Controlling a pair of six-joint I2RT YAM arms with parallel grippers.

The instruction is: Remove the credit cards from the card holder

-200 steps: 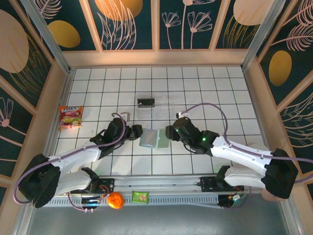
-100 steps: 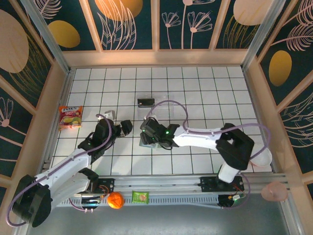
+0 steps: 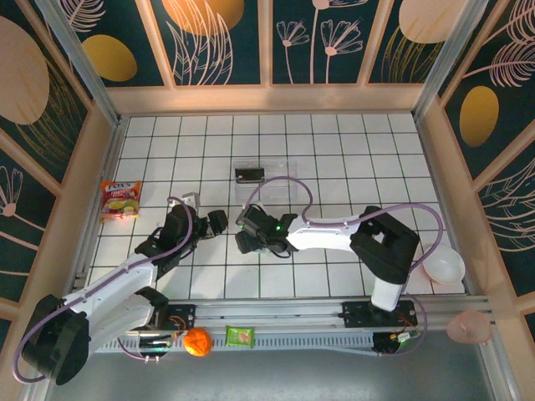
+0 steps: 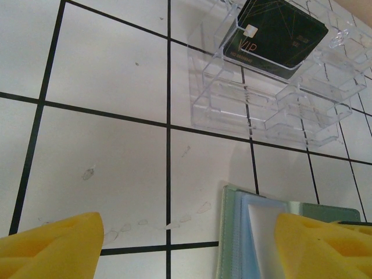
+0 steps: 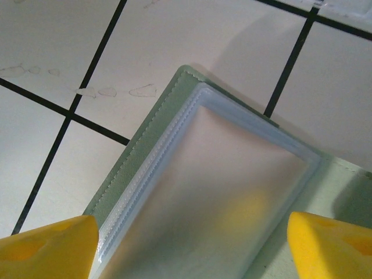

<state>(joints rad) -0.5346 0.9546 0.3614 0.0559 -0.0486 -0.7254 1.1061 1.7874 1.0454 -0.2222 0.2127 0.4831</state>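
Top external — right arm [image 3: 334,235] swung left, over card holder [image 5: 203,197].

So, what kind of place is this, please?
Probably a robot test cell: a white gridded table boxed in by painted panels, the left arm and right arm bolted at its near edge, and loose props such as a snack packet and a clear tray.

We can read one word for certain: "VIP", in pale letters beside a small pale square, on the dark card [image 4: 283,36] lying in the clear tray [image 4: 256,110]. The finer lines on that card are too small to make out. The red-and-yellow snack packet [image 3: 120,200] and the green packet [image 3: 240,336] carry lettering too — none legible.
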